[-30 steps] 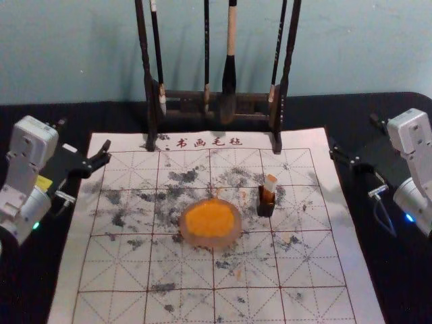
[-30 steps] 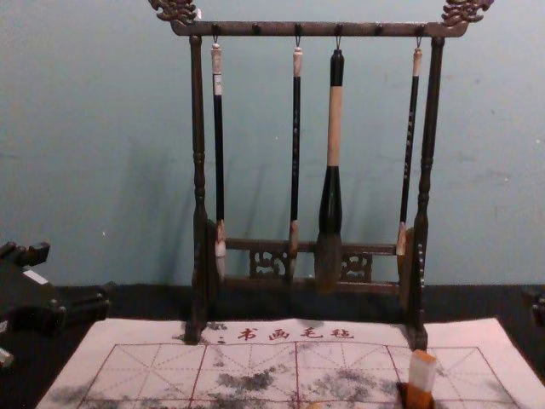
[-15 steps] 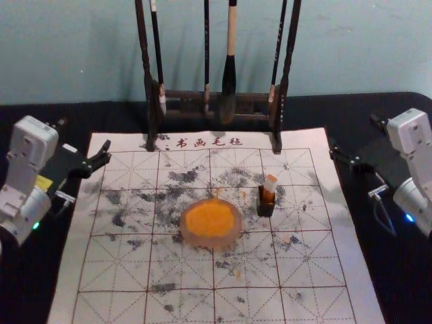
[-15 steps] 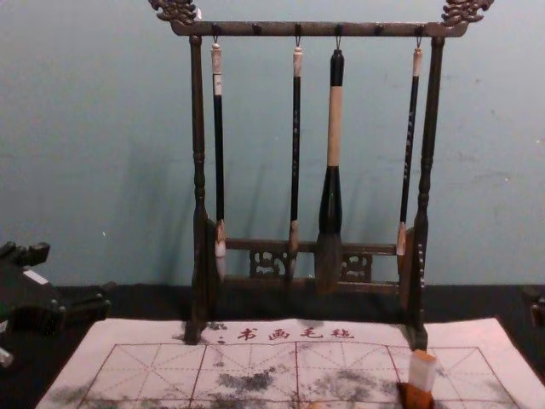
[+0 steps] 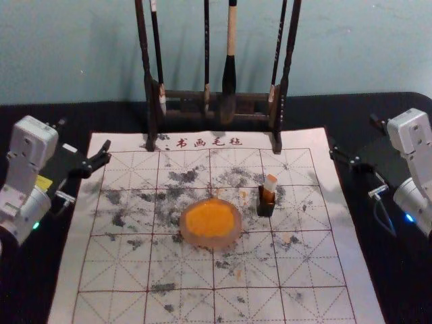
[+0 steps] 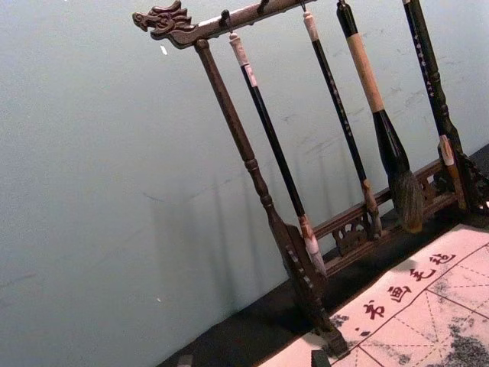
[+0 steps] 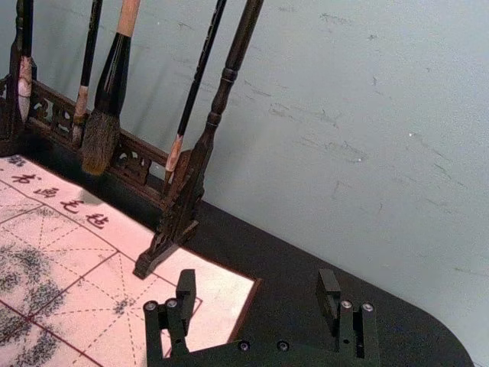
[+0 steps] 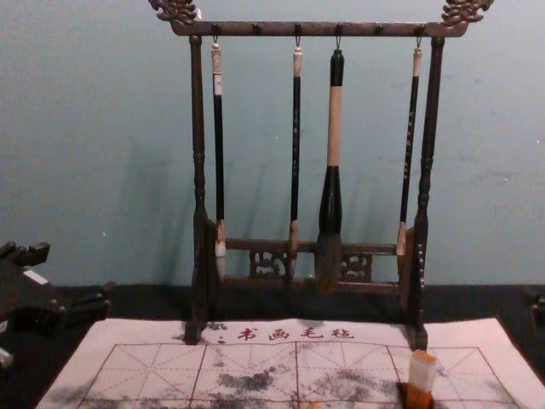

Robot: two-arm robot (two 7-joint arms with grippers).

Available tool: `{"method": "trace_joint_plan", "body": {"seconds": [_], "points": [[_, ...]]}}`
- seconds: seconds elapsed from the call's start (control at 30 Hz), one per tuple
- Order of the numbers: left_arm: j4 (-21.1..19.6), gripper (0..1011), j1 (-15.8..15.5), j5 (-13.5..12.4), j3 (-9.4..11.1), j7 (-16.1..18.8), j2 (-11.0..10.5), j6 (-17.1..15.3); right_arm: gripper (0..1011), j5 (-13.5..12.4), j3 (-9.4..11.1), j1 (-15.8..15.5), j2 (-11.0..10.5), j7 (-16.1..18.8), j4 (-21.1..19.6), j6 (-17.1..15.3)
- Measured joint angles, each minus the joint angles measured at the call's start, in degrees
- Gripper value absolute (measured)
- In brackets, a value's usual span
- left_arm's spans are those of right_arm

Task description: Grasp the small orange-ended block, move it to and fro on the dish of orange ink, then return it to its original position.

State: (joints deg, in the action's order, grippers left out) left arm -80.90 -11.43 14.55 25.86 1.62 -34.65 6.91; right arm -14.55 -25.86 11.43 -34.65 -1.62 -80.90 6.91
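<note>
Fingers [image 7: 327, 294] on the right gripper [image 5: 354, 132] stood wide apart, holding nothing, beside the right edge of the mat. On the other side, the left gripper [image 5: 84, 135] hung by the mat's left edge, near its far corner, its own two fingertips well parted and empty too.

The small block [image 5: 270, 183] stood in a little dark holder [image 5: 266, 204] on the mat, right of the dish [image 5: 202, 241] and a bit farther from the robot, with a gap between holder and dish. It leaned slightly, and its top end showed orange above a pale middle, with orange again lower down. The dish was round and low, and orange ink [image 5: 210, 220] covered most of its inside.

Both sat on a pale mat [image 5: 317, 307] ruled with red squares and dashed lines, blotched with grey and black smudges. Red characters [image 5: 209, 142] ran along its far side. Behind the dish, a dark carved rack [image 8: 319, 30] rose with its feet on the mat's far edge; four brushes [image 8: 334, 128] hung from its top bar, one much thicker than the rest. Black covered the tabletop [image 5: 378, 283] around the mat.
</note>
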Motion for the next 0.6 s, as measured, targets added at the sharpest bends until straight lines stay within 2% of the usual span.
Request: {"method": "trace_joint_plan", "body": {"seconds": [0.27,0.53,0.6], "points": [[0.0,1001,0.0,0.0,0.0,0.0,0.0,0.0,1002,-0.3,0.4,-0.4,0.0,1.1,-0.1,0.1],[0.0,1001,0.0,0.0,0.0,0.0,0.0,0.0,1000,-3.2,1.5,-3.6,-1.1,6.3,-3.1,0.2],[0.0,1001,0.0,0.0,0.0,0.0,0.0,0.0,1000,-4.3,1.9,-5.2,-1.7,7.8,-4.6,0.3]]}}
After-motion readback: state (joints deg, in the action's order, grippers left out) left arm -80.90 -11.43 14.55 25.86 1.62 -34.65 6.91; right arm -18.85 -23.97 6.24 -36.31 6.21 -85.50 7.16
